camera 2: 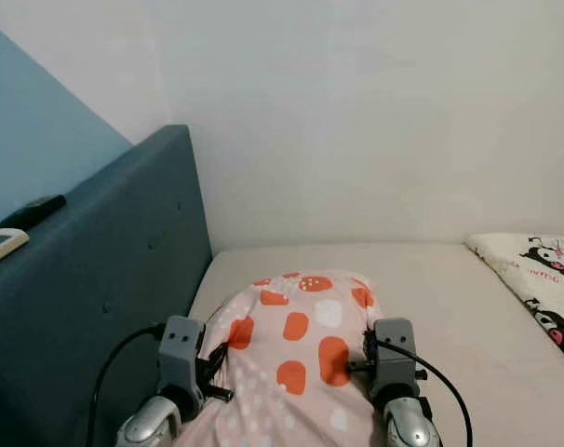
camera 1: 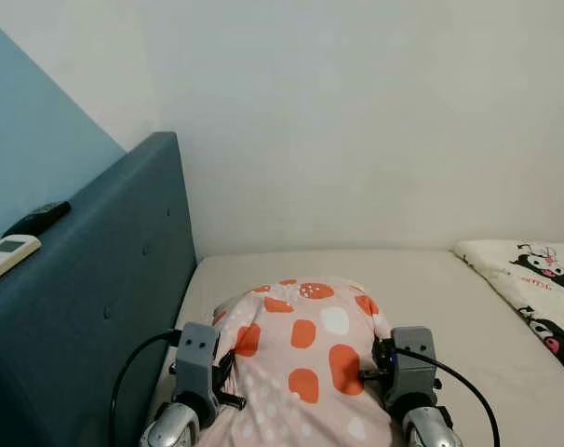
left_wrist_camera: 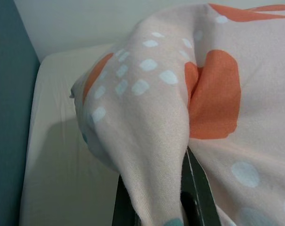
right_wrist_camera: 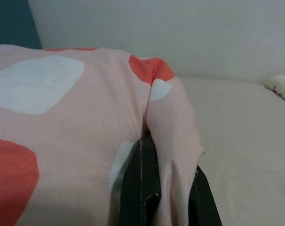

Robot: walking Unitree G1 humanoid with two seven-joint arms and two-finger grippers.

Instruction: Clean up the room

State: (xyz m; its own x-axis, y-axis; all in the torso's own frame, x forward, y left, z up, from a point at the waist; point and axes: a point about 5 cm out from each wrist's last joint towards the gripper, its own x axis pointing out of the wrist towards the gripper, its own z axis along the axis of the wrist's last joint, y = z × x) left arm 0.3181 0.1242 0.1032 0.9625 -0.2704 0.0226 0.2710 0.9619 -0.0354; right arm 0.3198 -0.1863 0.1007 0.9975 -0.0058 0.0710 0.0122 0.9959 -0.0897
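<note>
Above the mattress (camera 1: 431,289), each end effector (left (left_wrist_camera: 154,197), right (right_wrist_camera: 163,193)) clamps the pillow (camera 1: 305,349), lengthwise toward the wall (camera 1: 356,121).

pink orange-spotted pillow (camera 1: 305,358), teal headboard (camera 1: 96,307)

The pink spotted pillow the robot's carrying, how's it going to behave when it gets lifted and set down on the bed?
Probably soft and floppy: the pillow bulges between the left tool and right tool, and its cover folds over the fingers. Likely light for its bulk, since a pinch at each edge holds it. It should slump rather than roll on the bed.
</note>
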